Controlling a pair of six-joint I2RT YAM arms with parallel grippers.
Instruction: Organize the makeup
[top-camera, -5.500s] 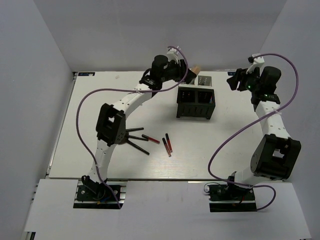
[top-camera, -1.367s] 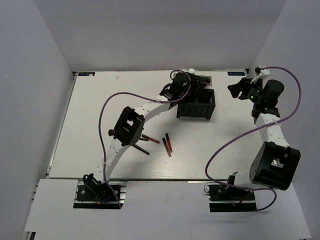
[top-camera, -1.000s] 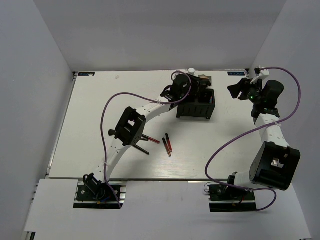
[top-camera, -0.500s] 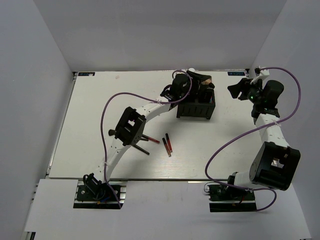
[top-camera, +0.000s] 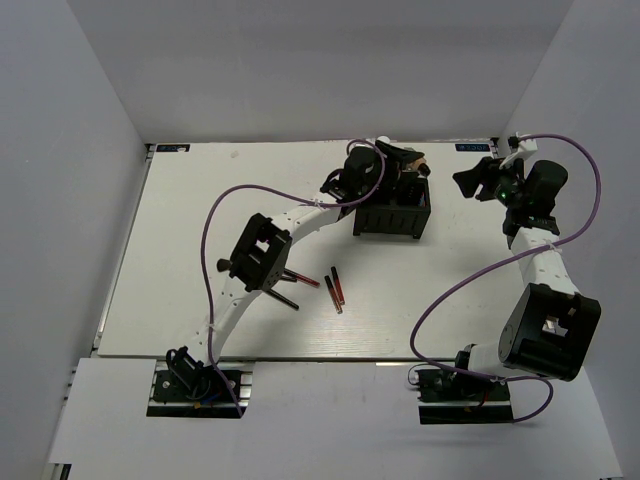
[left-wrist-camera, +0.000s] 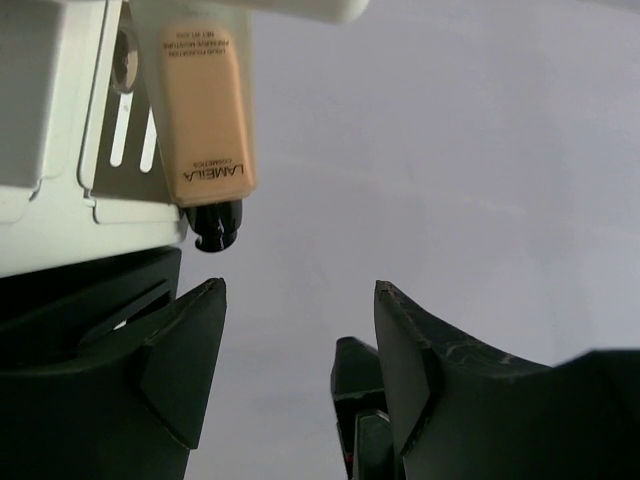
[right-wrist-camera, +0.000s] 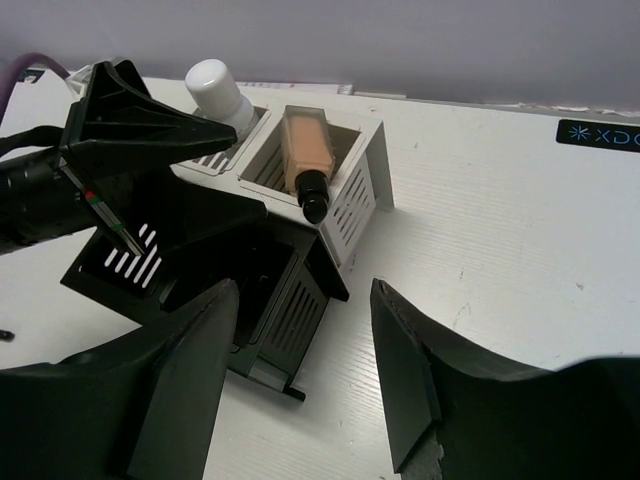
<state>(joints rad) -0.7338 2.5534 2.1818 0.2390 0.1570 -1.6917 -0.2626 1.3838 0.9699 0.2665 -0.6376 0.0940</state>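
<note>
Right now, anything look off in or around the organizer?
Tan bottle lies slanted in its white compartment, dark cap poking over the rim; the white bottle next door stands cap-up. Red pencils lie loose on the table.

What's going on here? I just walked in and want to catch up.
The left fingers stand open beside a tan bottle that sits in a white holder, next to a white bottle. The right fingers hang open and empty nearby. Red-black pencils and black brushes lie on the table, not yet sorted.
</note>
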